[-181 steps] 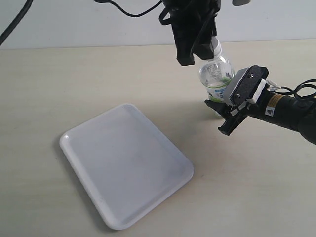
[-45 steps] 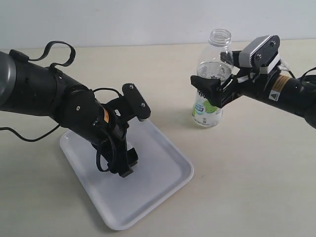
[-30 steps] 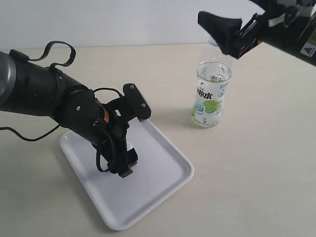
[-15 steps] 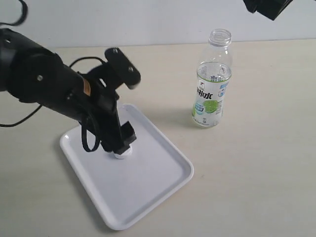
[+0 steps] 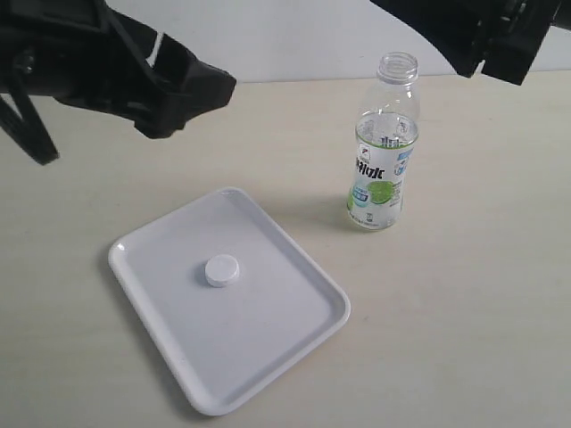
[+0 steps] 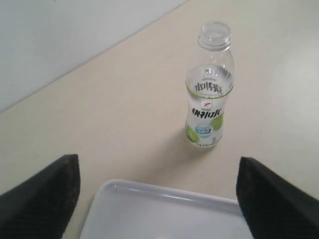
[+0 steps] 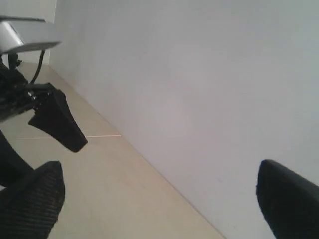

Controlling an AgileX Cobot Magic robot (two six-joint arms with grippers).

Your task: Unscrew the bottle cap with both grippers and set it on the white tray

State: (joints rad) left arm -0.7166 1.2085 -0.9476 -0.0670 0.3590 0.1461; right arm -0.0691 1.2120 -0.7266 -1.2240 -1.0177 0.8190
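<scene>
The white bottle cap (image 5: 221,270) lies flat on the white tray (image 5: 277,343), at about the tray's middle, with nothing touching it. The clear bottle (image 5: 381,160) stands upright and uncapped on the table, right of the tray; the left wrist view also shows the bottle (image 6: 209,97) beyond the tray (image 6: 164,211). My left gripper (image 5: 169,89) hangs high above the table's back left, open and empty; its fingers (image 6: 45,199) are far apart. My right gripper (image 5: 486,40) is raised at the top right, above the bottle, open, facing the wall (image 7: 199,89).
A beige table (image 5: 464,312) carries everything, and a pale wall (image 5: 294,36) stands behind it. The right wrist view catches part of the other arm (image 7: 55,122) over the table.
The left gripper has let go of the cap on the tray and risen up and away to the back left. The right gripper has lifted off the bottle to the top right.
</scene>
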